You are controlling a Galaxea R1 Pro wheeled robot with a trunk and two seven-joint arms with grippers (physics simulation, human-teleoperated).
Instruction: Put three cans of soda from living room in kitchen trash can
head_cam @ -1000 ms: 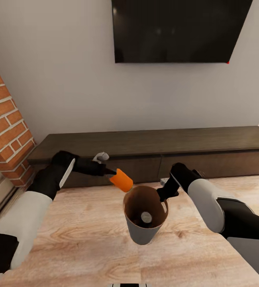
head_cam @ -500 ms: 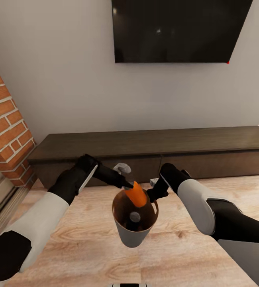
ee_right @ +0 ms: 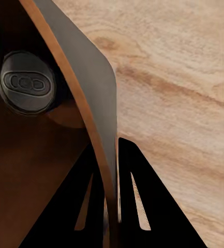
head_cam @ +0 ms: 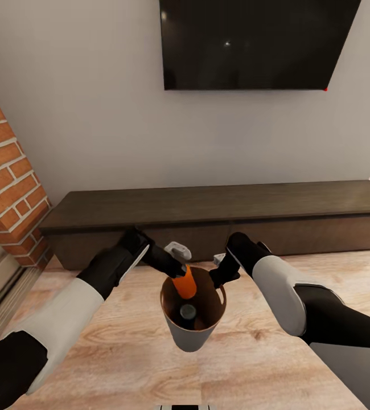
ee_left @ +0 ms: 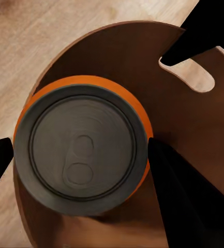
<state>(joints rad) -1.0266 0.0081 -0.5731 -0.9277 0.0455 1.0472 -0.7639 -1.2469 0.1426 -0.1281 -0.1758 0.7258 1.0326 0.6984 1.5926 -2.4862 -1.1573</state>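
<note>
My right gripper (head_cam: 218, 279) is shut on the rim of the trash can (head_cam: 193, 339) and holds it above the wood floor. In the right wrist view its two fingers (ee_right: 110, 147) pinch the bin wall (ee_right: 91, 88). My left gripper (head_cam: 179, 270) is shut on an orange soda can (head_cam: 186, 285), which is tilted and half inside the bin's mouth. The left wrist view looks down on this can's silver top (ee_left: 80, 150) between the fingers, with the brown inside of the bin (ee_left: 184, 113) behind it. Another can lies at the bottom, top up (head_cam: 188, 311) (ee_right: 26, 82); its side colour is hidden.
A long low dark-brown cabinet (head_cam: 219, 205) runs along the wall just beyond the grippers, under a black TV (head_cam: 253, 40). A red-brick fireplace (head_cam: 3, 171) stands at the left. Light wood floor (head_cam: 122, 353) spreads below the bin.
My left gripper has carried the orange can rightward and down, from beside the rim into the bin's mouth. The right gripper has drawn the bin slightly left.
</note>
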